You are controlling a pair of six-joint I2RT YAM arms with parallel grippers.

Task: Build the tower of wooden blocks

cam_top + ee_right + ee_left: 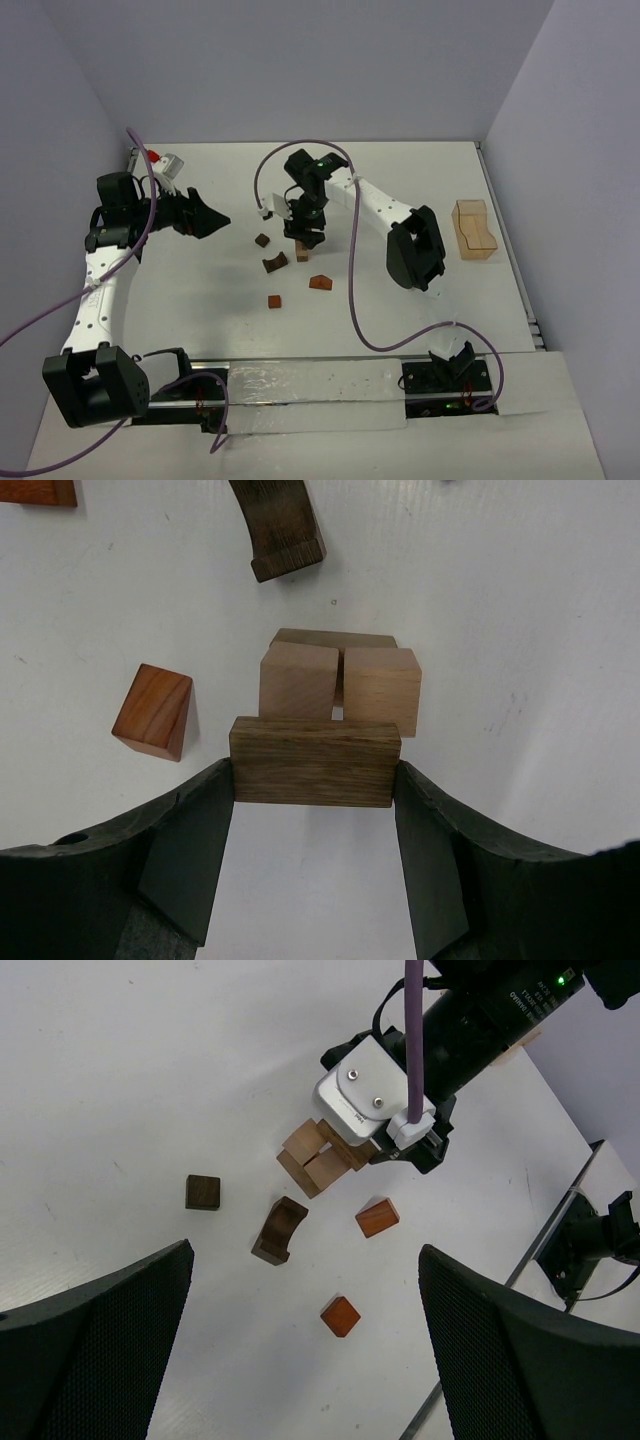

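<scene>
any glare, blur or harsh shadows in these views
Top external: even, soft light, mild glare only on the glossy strip along the near edge. Left wrist: loose blocks sharp, shadows faint, the open left claw looming dark at the bottom. Right wrist: crisp grain on the dark plank gripped by the right claw, no glare.

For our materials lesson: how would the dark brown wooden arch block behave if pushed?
The dark brown wooden arch block is probably stiff, being wood. Lying flat-side down, it likely slides rather than rolls. Small, so seemingly light.
</scene>
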